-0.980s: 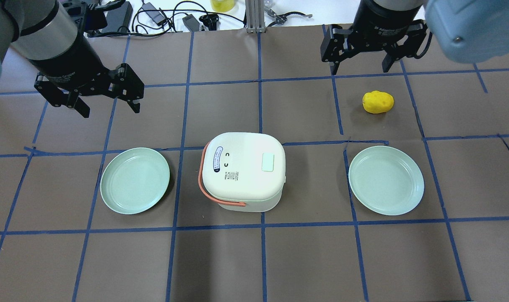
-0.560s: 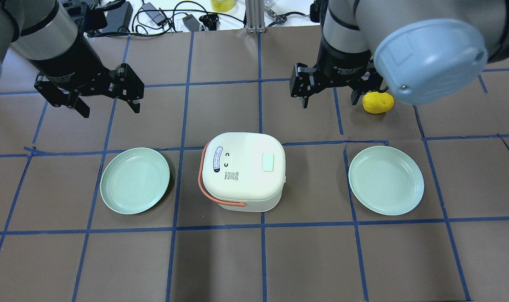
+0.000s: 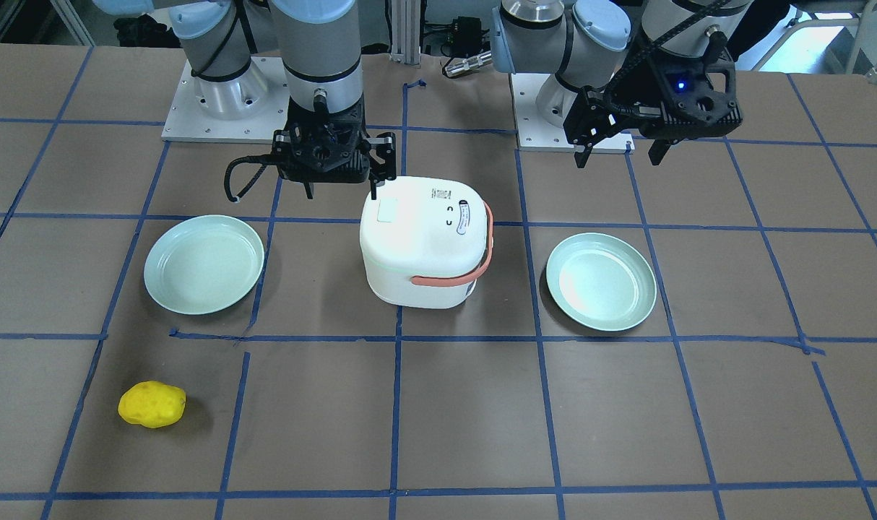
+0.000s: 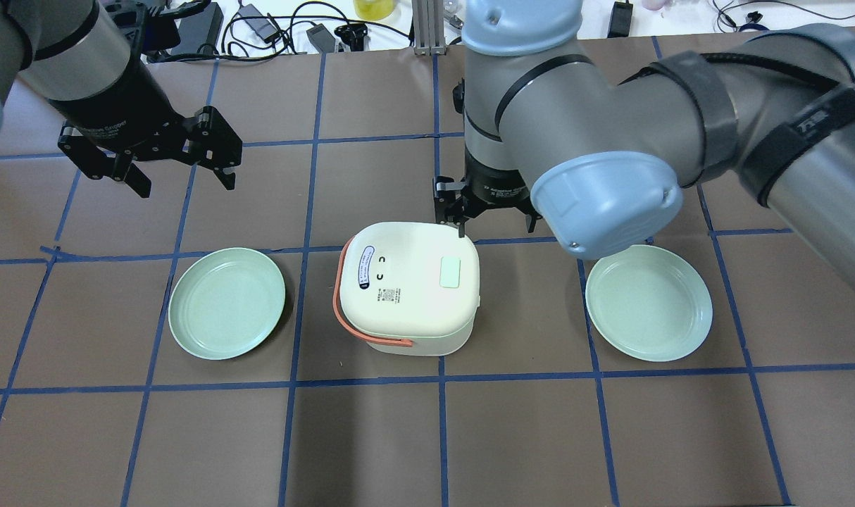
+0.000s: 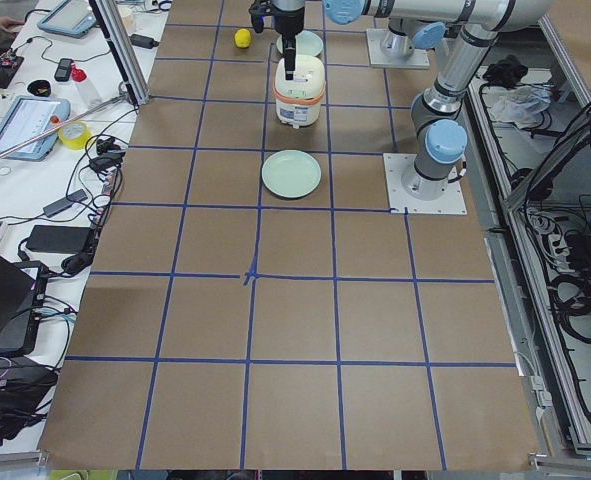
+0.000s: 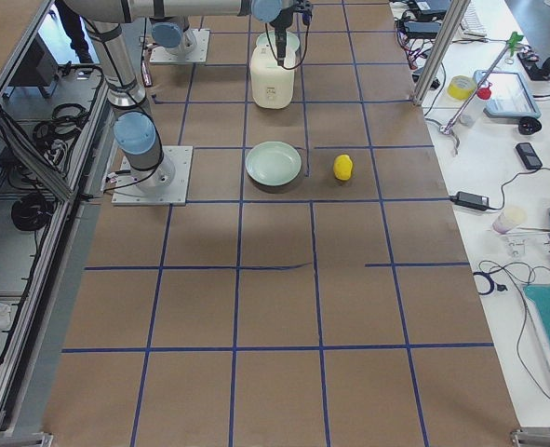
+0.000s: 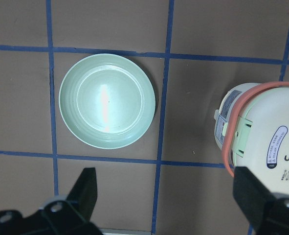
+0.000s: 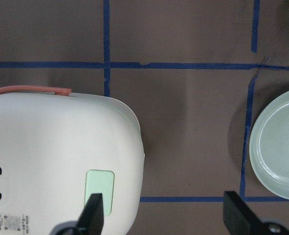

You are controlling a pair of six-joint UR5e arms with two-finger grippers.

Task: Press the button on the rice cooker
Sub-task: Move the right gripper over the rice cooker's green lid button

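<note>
The white rice cooker (image 4: pixel 406 296) with a coral handle stands mid-table, lid closed. A pale green button (image 4: pixel 450 271) sits on the lid's right part, and it also shows in the right wrist view (image 8: pixel 100 191). My right gripper (image 4: pixel 494 227) is open and empty, hovering at the cooker's far right corner. One of its fingers (image 8: pixel 93 215) is over the lid right by the button, the other is over bare table. My left gripper (image 4: pixel 186 184) is open and empty, high over the table's far left, apart from the cooker.
A mint-green plate (image 4: pixel 227 303) lies left of the cooker and another (image 4: pixel 648 303) lies right of it. A yellow lumpy object (image 3: pixel 152 404) lies at the far right, hidden by my right arm in the overhead view. Cables lie beyond the far edge.
My right arm has swung from the far right down to the cooker's far right corner and now covers the yellow object. The left arm has not moved.
</note>
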